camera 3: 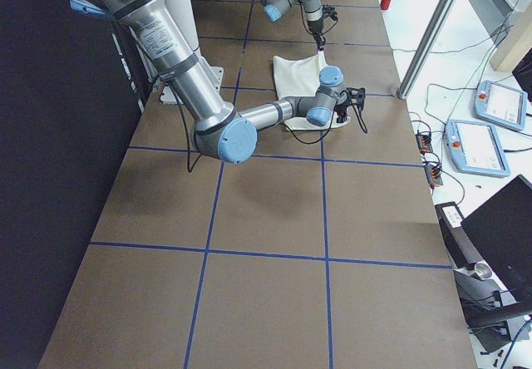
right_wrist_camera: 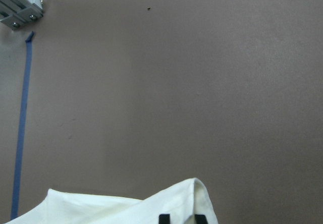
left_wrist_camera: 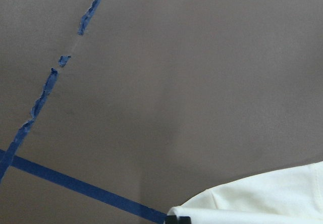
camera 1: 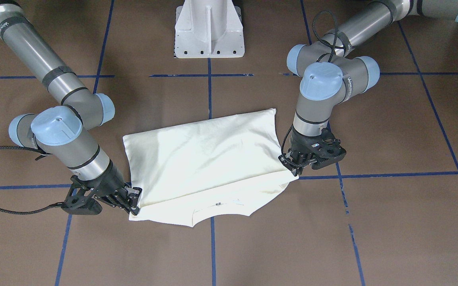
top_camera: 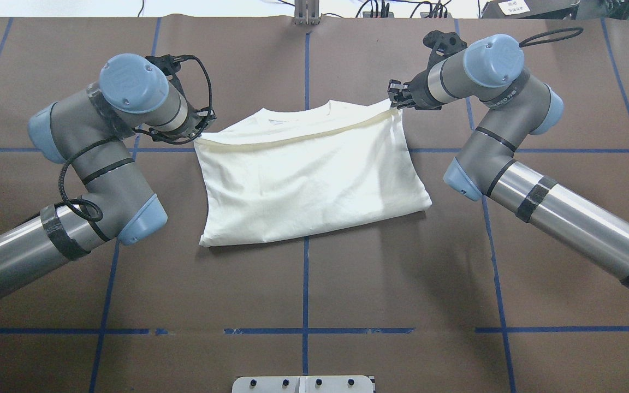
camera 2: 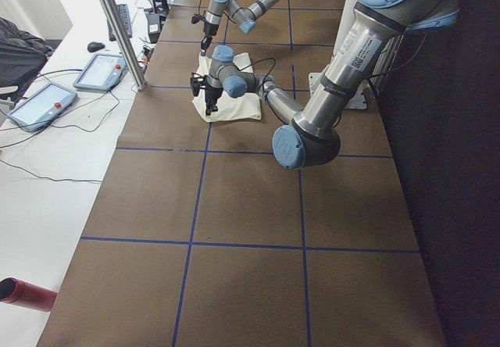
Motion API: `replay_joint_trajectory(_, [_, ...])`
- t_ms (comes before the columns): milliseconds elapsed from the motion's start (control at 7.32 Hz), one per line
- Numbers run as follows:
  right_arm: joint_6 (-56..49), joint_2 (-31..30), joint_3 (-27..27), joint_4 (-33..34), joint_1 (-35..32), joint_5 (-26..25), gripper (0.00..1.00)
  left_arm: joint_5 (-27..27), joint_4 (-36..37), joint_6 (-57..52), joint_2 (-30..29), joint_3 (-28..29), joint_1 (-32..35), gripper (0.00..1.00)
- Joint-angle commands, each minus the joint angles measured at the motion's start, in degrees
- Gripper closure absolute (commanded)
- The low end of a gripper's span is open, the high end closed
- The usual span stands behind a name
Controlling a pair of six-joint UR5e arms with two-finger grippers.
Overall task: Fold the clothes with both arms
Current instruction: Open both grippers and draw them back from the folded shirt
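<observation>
**Both end effectors pinching the shirt's folded edge**

My left end effector point(camera 1: 292, 165) is closed narrow on one corner of the shirt's point(camera 1: 209, 159) upper layer. My right end effector point(camera 1: 134, 201) is closed the same way on the opposite corner. Both sit low, just above the counter point(camera 1: 392, 222), on the side of the shirt farthest from my base.

The shirt lies near the middle of the counter, doubled over with only plain cream cloth facing up. The edge I hold runs between my two end effectors. It lies just short of the collar point(camera 1: 229, 206), which pokes out from under it with a strip of the lower layer. The fold sits on the side towards the white pedestal point(camera 1: 209, 28). The cloth is a little rumpled and creased across its middle.

In my right wrist view, two black fingertips point(right_wrist_camera: 164, 218) show at the bottom edge with a peak of cream cloth between them. My left wrist view shows only a corner of the shirt, a black fingertip, brown counter and two blue tape lines point(left_wrist_camera: 75, 183).
</observation>
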State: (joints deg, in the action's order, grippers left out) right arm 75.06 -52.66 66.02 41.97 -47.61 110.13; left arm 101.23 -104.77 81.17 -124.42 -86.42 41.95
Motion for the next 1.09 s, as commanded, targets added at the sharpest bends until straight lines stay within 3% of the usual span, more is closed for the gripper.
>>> replay_joint_trajectory(0, [-5.07,-0.07,-0.02,0.22,-1.51,0.51,0.00,-0.07,0.26,-2.48,-0.03,-0.59,0.15,0.00])
replay_joint_trajectory(273, [-5.80,-1.64,2.42,0.57,-1.79,4.54,0.00,0.37,1.40,-6.54,0.75,-6.18,2.43,0.00])
replay_joint_trajectory(547, [-5.45,-10.40,12.41,0.84,2.75,3.61,0.00,0.55,7.53,-6.46,1.20,-12.25,2.35,0.00])
replay_joint_trajectory(957, [-5.45,-18.24,19.82,0.92,7.96,2.01,0.00,0.72,9.32,-6.28,1.11,-14.21,2.26,0.00])
